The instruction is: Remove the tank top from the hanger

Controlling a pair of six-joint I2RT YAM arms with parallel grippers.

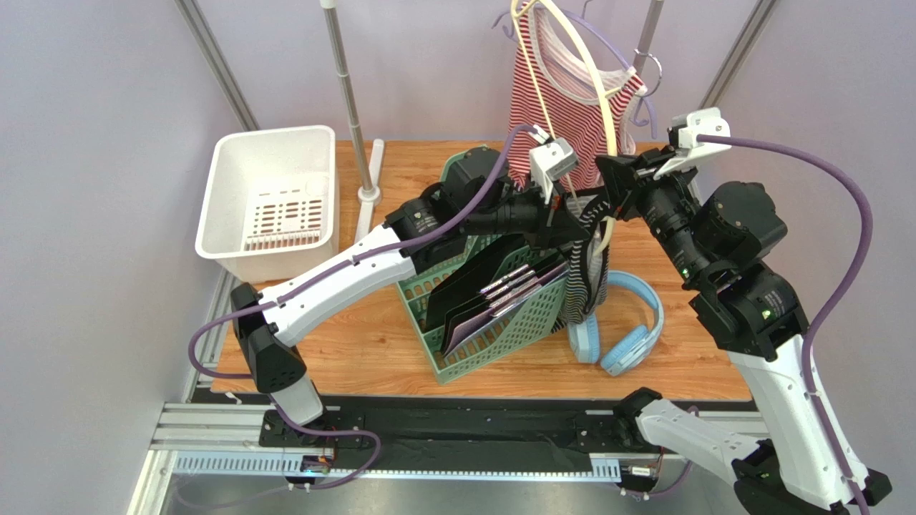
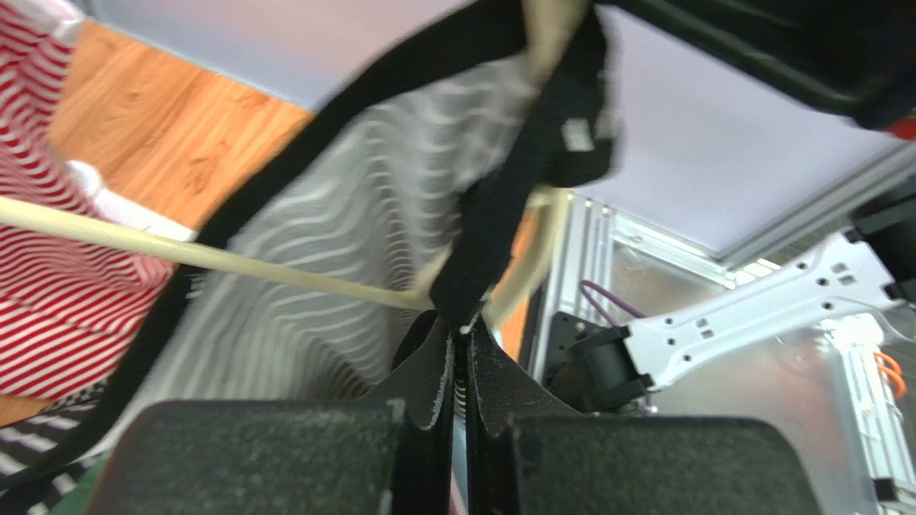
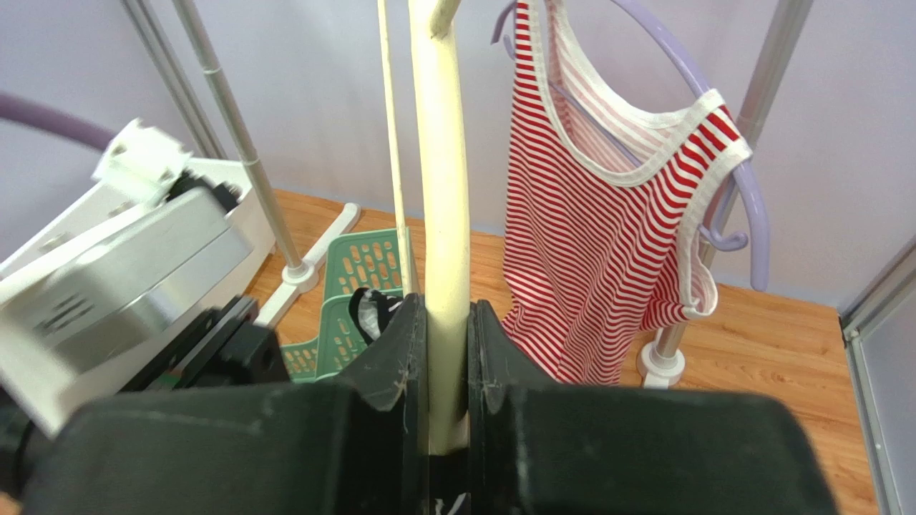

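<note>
The tank top (image 2: pixel 323 279) looks soft, limp, light — left pincer (image 2: pixel 460 333) pinches its strap (image 2: pixel 505 204) at the tips; right pincer (image 3: pixel 446 322) clamps the hanger (image 3: pixel 441 161).

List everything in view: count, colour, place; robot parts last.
table: one, wooden, under everything
cream hanger: one, cream, mid-air centre
tank top: one, black-and-white striped, draped on cream hanger
red tank top: one, red-and-white striped, hanging at back
lavender hanger: one, lavender, carrying red tank top
crate: one, green, table centre
folders: several, dark, inside crate
headphones: one pair, light blue, right of crate
bin: one, white, table's left
left arm: one, white-black, jaws shut on tank top's strap
right arm: one, white-black, jaws shut on cream hanger
</note>
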